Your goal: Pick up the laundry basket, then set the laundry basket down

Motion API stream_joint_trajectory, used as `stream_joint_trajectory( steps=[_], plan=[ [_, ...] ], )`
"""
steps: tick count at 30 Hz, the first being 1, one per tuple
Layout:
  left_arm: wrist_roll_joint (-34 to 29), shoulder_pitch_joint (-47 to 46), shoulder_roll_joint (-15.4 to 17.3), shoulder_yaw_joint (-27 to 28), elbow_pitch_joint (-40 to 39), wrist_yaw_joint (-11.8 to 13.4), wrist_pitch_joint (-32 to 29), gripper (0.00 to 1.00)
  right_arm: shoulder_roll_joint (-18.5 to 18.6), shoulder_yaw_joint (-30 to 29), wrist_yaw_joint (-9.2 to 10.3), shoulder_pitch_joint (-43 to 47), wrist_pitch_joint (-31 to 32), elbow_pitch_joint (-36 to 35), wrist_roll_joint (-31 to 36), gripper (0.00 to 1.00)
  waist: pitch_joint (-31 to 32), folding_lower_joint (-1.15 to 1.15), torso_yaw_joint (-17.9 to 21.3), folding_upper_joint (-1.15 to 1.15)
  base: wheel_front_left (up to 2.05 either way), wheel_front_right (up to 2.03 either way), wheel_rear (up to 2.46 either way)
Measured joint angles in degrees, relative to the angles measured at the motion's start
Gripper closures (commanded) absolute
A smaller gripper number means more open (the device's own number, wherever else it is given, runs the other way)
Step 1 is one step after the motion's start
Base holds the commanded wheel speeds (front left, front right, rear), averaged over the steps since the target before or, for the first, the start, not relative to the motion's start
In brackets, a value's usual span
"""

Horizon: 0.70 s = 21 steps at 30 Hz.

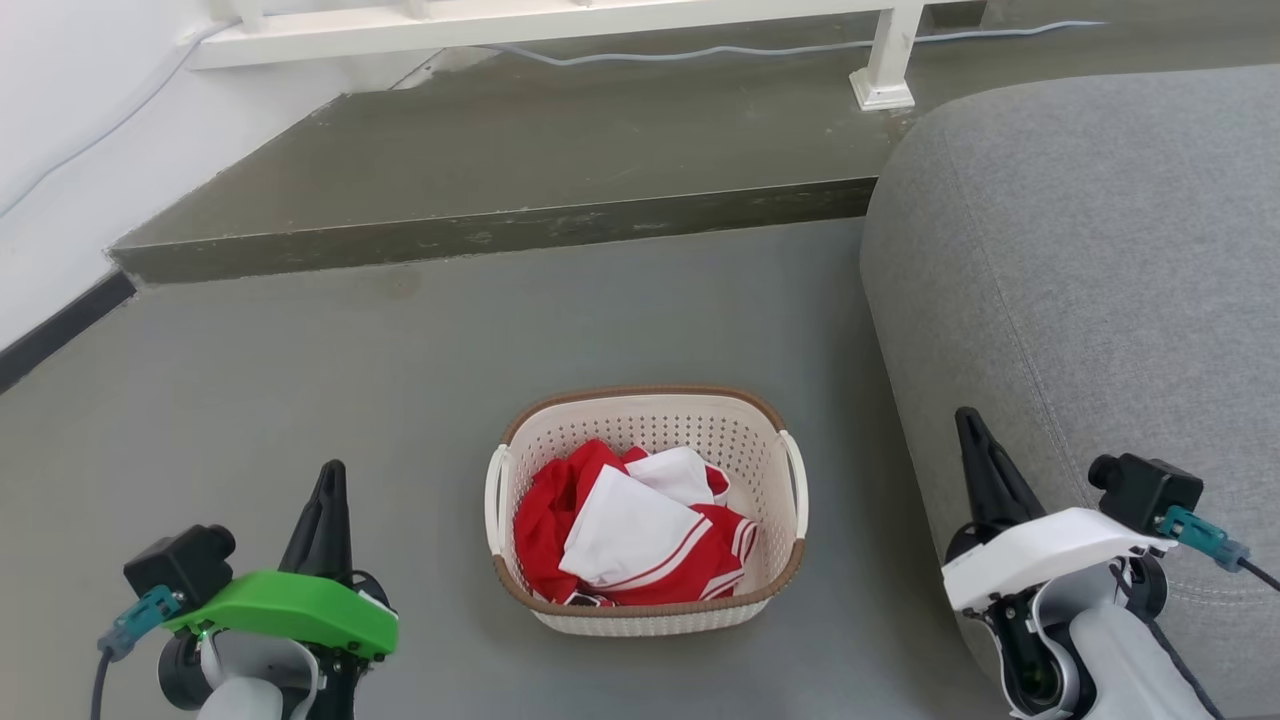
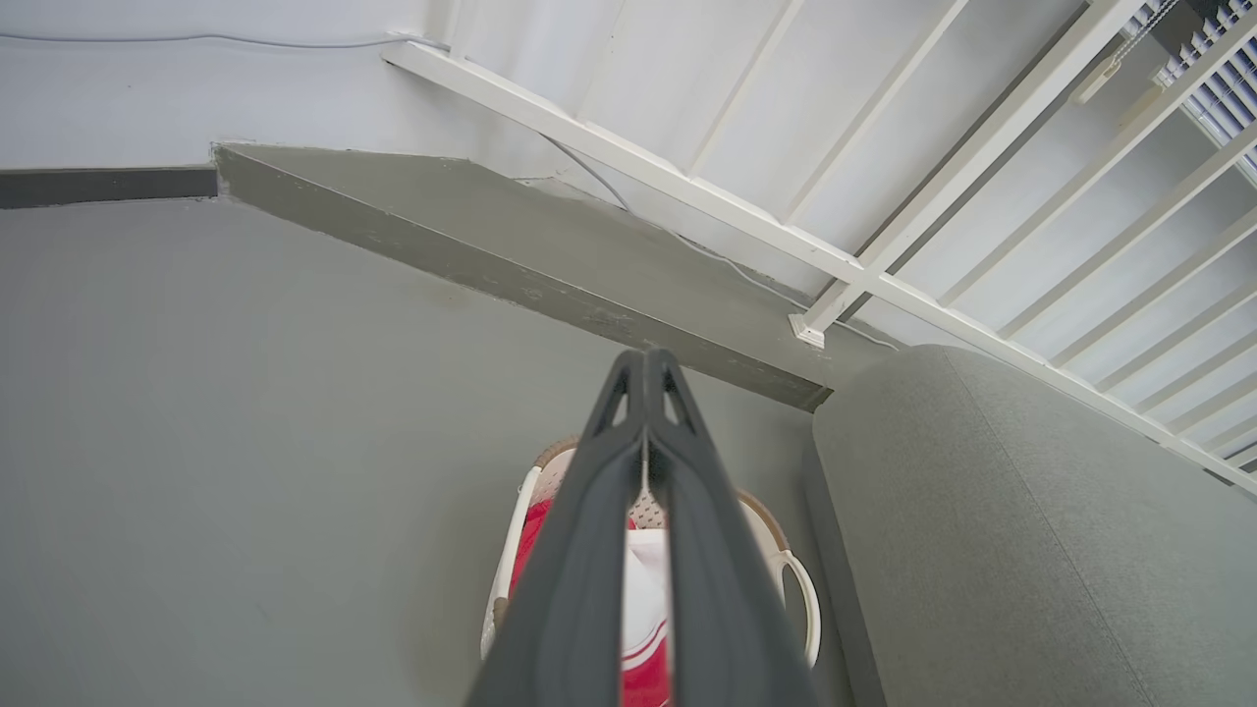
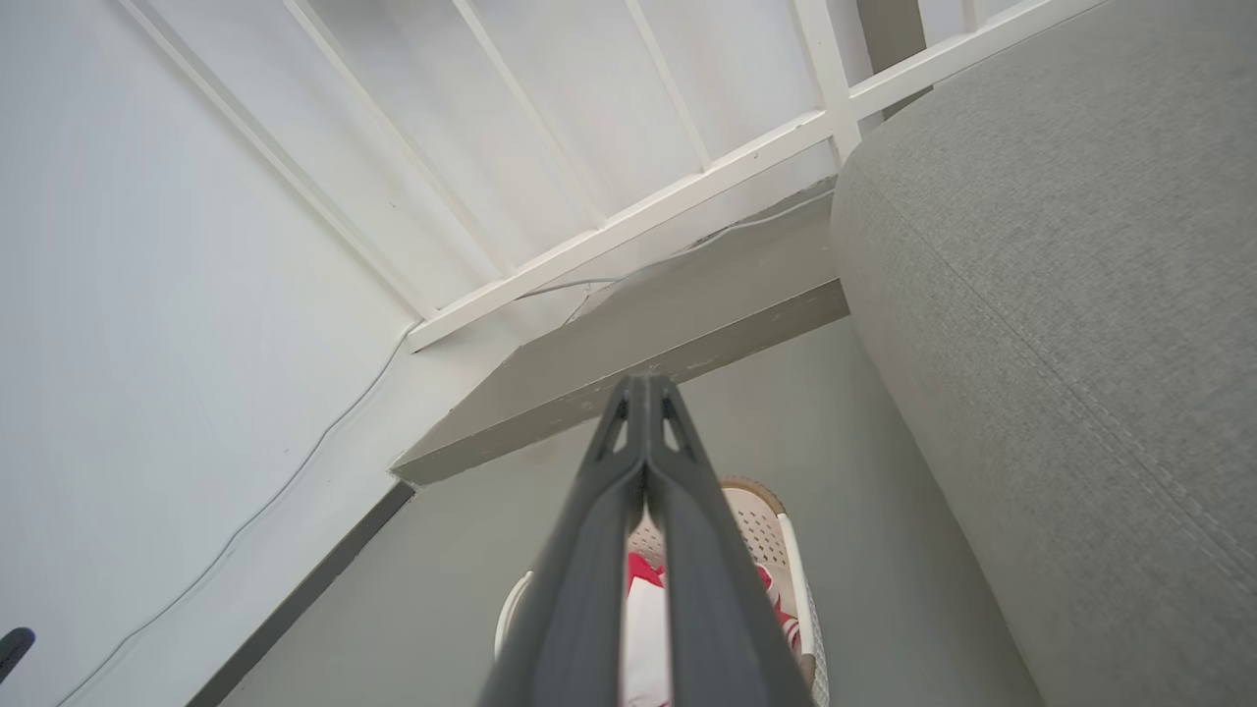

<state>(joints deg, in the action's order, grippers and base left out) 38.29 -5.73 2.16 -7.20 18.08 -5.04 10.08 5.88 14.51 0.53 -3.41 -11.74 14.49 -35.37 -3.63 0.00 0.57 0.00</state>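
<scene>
**Gripper state.** My left gripper [image 1: 332, 470] and my right gripper [image 1: 966, 418] each have their two long dark fingers pressed together at the tips. Neither holds anything.

**Location.** The laundry basket [image 1: 650, 425] stands upright on the grey floor [image 1: 300, 400]. It is between my two grippers and slightly farther out, clear of both. The grey sofa [image 1: 1080, 300] is near its right side, not touching it. The raised step [image 1: 500, 160] lies well beyond it.

**Materials and shape.**
- The basket is a rounded rectangle of cream perforated plastic with a brown woven-look rim.
- A thin white loop handle sits on each short side: the left handle [image 1: 494, 500] and the right handle [image 1: 797, 485].
- Red and white clothes [image 1: 625, 535] lie crumpled inside, below the rim.

**Handling, as I judge it.**
- The load is probably light.
- The thin wall may flex if squeezed, and the smooth plastic may slip.
- The clothes are soft and loose, so a tilt could shift them.

**Hold points.** I would open both grippers, close one on each handle, and lift level.
</scene>
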Motion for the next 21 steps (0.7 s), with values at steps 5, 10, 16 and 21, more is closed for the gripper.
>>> stream_joint_trajectory(
  steps=[5, 10, 16, 21],
  plan=[
    [2.6, 0.0, 0.0, 0.8, 0.0, 0.0, -1.0, 1.00, -0.2, -1.1, -0.04, 0.0, 0.9, 0.0, -3.2, 1.00, 0.2, 0.00, 0.0, 0.00, 0.00, 0.00, 0.00],
    [5.3, 0.0, 0.0, 1.5, 0.0, -0.1, -2.0, 1.00, -0.3, -2.2, -0.57, 0.0, 1.8, -0.1, -6.4, 1.00, 0.4, 0.00, -0.1, 0.00, 0.00, 0.00, 0.00],
    [8.8, 0.0, 0.0, 2.2, -0.1, -0.3, -3.0, 1.00, -0.3, -3.4, -1.04, 0.0, 3.0, -0.1, -10.3, 1.00, 0.6, 0.00, -0.1, 0.00, 0.00, 0.00, 0.00],
    [11.8, 0.0, 0.0, 3.0, -0.1, -0.3, -3.9, 1.00, -0.3, -4.5, -1.52, 0.0, 3.8, -0.1, -13.6, 1.00, 0.8, 0.00, -0.2, 0.00, 0.00, 0.00, 0.00]
  ],
)
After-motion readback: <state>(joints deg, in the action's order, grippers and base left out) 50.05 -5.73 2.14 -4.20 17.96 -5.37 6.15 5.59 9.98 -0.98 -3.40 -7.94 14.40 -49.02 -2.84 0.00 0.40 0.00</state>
